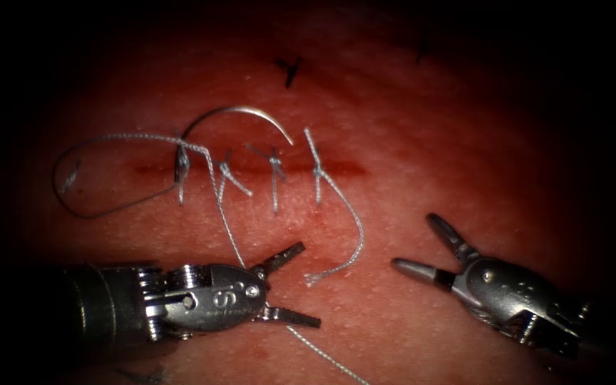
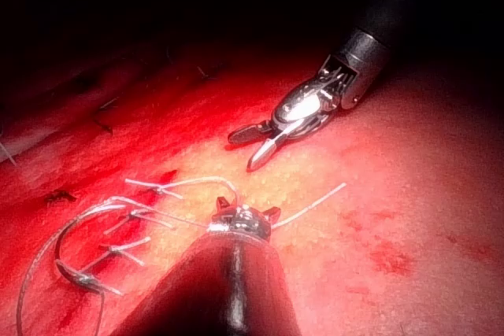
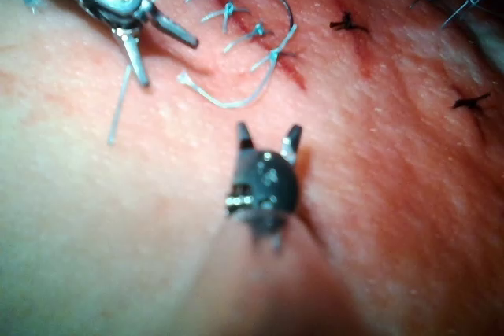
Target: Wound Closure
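Tissue (image 1: 465, 142): one piece of pork belly, red fluid along one horizontal cut (image 1: 251, 170). Stitches: four pale thread ties counted across the cut; two dark marks on the far tissue. Needle (image 1: 244, 114): one, curved, lying free on the far side of the cut, its point toward the right, held by neither tool; whether its left end enters the tissue cannot be told. Thread (image 1: 226, 221): one pale strand, looping out to the left of the cut, then running near past the left tool (image 1: 299, 284); one loose cut end (image 1: 344, 242) curls on the near side from the rightmost stitch. Left tool: jaws apart, holding nothing; the thread passes between them without being clamped; its body bears a marking that reads roughly "iS". Right tool (image 1: 422, 246): jaws apart, empty, near right of the cut, well apart from the needle.
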Robot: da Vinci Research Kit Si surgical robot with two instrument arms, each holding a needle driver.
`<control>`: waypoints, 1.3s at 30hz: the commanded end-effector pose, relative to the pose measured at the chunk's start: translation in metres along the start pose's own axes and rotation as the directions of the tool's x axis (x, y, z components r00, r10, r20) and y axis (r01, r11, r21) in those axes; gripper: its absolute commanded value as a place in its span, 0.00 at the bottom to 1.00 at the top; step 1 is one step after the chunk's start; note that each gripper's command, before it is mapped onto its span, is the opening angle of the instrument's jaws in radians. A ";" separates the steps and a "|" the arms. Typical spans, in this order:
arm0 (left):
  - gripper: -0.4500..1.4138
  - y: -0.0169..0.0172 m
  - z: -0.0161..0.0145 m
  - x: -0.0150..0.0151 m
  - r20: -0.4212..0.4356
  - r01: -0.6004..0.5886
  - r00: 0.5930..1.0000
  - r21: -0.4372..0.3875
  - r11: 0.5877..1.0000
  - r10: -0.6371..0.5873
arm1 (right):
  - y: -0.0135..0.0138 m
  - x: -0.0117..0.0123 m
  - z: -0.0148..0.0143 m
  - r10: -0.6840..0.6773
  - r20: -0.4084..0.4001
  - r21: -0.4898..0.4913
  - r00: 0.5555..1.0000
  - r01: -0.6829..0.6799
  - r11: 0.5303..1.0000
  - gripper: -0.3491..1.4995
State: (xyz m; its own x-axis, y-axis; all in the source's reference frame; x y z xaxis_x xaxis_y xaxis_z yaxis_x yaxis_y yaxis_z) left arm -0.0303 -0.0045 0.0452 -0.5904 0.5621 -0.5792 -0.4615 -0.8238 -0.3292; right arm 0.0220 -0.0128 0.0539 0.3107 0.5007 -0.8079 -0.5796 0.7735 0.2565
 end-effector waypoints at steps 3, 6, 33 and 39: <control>0.45 -0.0010 0.0014 -0.0001 -0.003 0.011 1.000 0.004 1.000 -0.011 | -0.0004 0.0001 0.0011 -0.001 -0.003 -0.001 1.000 0.001 1.000 0.92; 0.45 -0.0013 0.0020 -0.0006 -0.002 0.011 1.000 0.005 1.000 -0.011 | -0.0005 0.0001 0.0013 -0.001 -0.001 -0.001 1.000 0.001 1.000 0.92; 0.00 -0.0043 -0.0019 0.0026 -0.084 -0.014 0.996 0.022 1.000 0.016 | -0.0024 0.0014 0.0048 -0.437 -0.119 0.072 0.891 0.447 0.892 0.91; 0.00 -0.0040 -0.0039 0.0038 -0.096 -0.022 0.995 0.030 0.999 0.024 | -0.0032 0.0027 0.0079 -0.444 -0.176 0.056 0.878 0.460 0.886 0.88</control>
State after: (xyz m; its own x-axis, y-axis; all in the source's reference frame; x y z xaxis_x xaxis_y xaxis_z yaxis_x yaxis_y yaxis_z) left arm -0.0272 0.0003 0.0406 -0.5345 0.5341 -0.6550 -0.4699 -0.8320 -0.2949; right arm 0.0296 -0.0114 0.0548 0.4028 0.0304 -0.9148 -0.3276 0.9380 -0.1131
